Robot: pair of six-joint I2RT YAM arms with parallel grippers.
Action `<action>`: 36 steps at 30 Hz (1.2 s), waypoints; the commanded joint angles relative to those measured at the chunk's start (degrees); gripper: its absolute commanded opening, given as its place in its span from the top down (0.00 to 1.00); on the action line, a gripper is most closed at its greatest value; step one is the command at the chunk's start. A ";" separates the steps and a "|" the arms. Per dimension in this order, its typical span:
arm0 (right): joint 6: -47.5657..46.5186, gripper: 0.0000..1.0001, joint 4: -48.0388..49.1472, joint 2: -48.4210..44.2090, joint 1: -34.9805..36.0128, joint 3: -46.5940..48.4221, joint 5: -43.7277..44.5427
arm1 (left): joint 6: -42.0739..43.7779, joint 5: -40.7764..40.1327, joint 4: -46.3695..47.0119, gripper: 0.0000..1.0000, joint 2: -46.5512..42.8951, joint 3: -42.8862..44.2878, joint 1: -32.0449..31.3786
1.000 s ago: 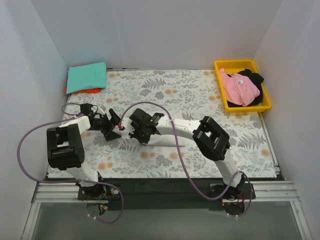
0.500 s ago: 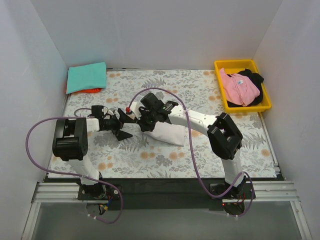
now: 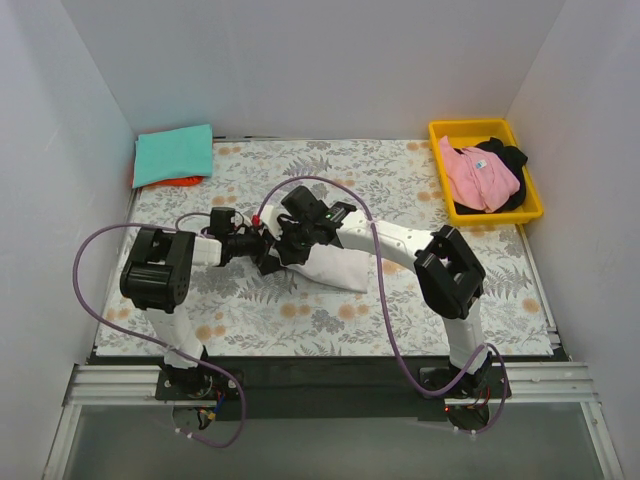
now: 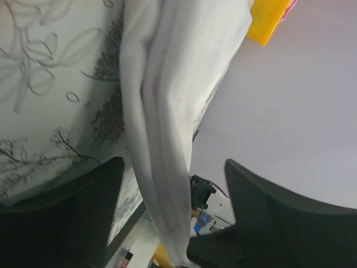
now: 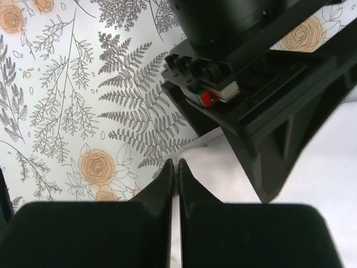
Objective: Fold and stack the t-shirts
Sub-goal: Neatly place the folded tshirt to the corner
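Setting: white-walled enclosure, with a table under a floral table cloth [image 3: 400,190].

Holdings, as we count them:
- T-shirts, five.
  - One white t-shirt [image 3: 335,268], folded, at table centre.
  - One teal t-shirt [image 3: 175,152], folded, lying on one orange t-shirt [image 3: 168,182] at 10 o'clock.
  - One pink t-shirt [image 3: 480,175] and one black t-shirt [image 3: 512,157], both unfolded, in the bin.
- Yellow bin [image 3: 470,127], one, at 2 o'clock.
- Grippers, two, both at the white shirt's 9 o'clock end and very close together.

Condition:
- Left gripper [image 4: 174,167]: wide, with the white cloth hanging between its fingers, unclamped.
- Right gripper [image 5: 174,163]: pressed closed at the shirt's edge. Some cloth is nipped.

Hazards, in our judgement:
- The crowded tools could knock each other.
- A left grasp that catches only the upper layers would let the fold fall open on the carry to 10 o'clock.
- A dragged hem could rumple the table cloth.
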 commanded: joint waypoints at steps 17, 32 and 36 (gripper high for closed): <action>2.50 0.99 1.27 -0.31 0.34 6.84 -3.78 | -1.42 -3.67 -1.30 0.76 6.06 7.57 -0.30; 14.90 0.03 0.92 -11.28 -18.54 -5.63 -20.22 | 45.23 -16.32 -52.26 1.00 11.05 45.07 2.78; 14.37 0.02 0.39 -14.62 -21.37 -9.41 -20.13 | 56.28 -25.64 -61.64 1.00 17.82 61.67 3.56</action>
